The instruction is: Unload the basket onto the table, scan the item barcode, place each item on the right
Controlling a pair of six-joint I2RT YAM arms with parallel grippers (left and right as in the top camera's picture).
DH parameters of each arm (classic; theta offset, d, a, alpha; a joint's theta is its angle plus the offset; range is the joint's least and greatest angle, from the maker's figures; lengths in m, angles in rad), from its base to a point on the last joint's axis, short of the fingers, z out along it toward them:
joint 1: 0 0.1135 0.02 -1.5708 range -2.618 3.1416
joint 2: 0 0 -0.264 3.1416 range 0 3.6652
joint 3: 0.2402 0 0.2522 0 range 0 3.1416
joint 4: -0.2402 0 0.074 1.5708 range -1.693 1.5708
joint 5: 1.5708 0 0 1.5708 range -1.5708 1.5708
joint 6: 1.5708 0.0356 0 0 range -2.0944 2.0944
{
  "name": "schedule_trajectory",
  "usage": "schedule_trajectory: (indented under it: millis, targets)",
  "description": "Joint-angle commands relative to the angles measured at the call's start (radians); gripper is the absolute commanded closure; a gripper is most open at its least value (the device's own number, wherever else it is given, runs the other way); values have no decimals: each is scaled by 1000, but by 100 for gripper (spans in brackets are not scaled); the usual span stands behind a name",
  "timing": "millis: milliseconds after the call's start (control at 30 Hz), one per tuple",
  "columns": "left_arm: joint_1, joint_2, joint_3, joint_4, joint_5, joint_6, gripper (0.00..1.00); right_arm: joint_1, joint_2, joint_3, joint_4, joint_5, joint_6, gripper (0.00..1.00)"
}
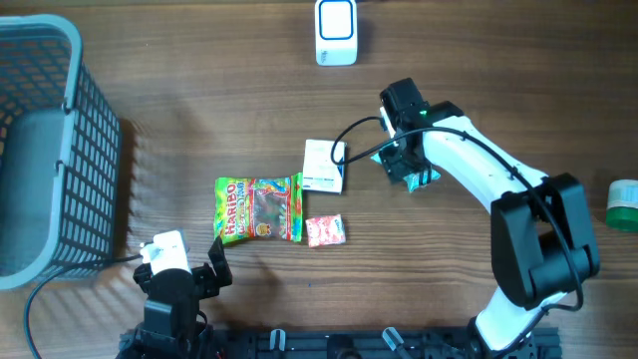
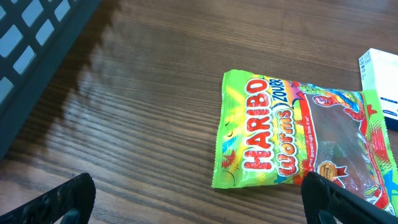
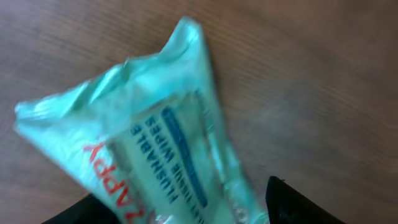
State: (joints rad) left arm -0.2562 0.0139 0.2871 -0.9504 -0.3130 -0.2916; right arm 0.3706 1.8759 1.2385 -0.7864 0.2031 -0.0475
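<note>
The crinkled teal plastic wipes packet (image 3: 155, 137) sits between the jaws of my right gripper (image 3: 186, 202); whether they pinch it, I cannot tell.

The left arm sits tucked at the near edge, left claw (image 1: 187, 274) spread wide. The right arm stretches out, right claw (image 1: 409, 172) pointing down.

Wipes pack (image 3: 155, 130) blurred, lower end cut off; green item (image 1: 624, 204) clipped at right edge.
</note>
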Motion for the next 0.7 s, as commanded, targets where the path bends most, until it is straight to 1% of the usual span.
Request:
schedule_trajectory:
  millis: [0,100,200,267,400,433,467,500,567,633,667]
  targets:
    - [-6,-7,3,-1,2,-5,0,0,17,-3,19,71,-5,30]
    - [-6,-7,3,-1,2,-5,0,0,19,-4,11,67,-4,31]
    - [-6,-7,3,-1,2,-5,0,0,19,-25,12,59,0,40]
    - [-6,-7,3,-1,2,-5,0,0,19,-61,25,34,43,43]
    - [-6,-7,3,-1,2,-5,0,0,19,-98,53,32,148,66]
    - [-6,-7,3,-1,2,-5,0,0,19,-98,53,32,159,73]
    - [-6,-7,3,-1,2,-5,0,0,18,-97,50,31,178,88]
    - [-6,-7,3,-1,2,-5,0,0,18,-90,32,26,215,96]
    - [-6,-7,3,-1,2,-5,0,0,17,-51,-22,-79,238,96]
    - [-6,-7,3,-1,2,-5,0,-3,11,21,-103,-262,241,96]
    - [-6,-7,3,-1,2,-5,0,-5,7,75,-164,-396,241,96]
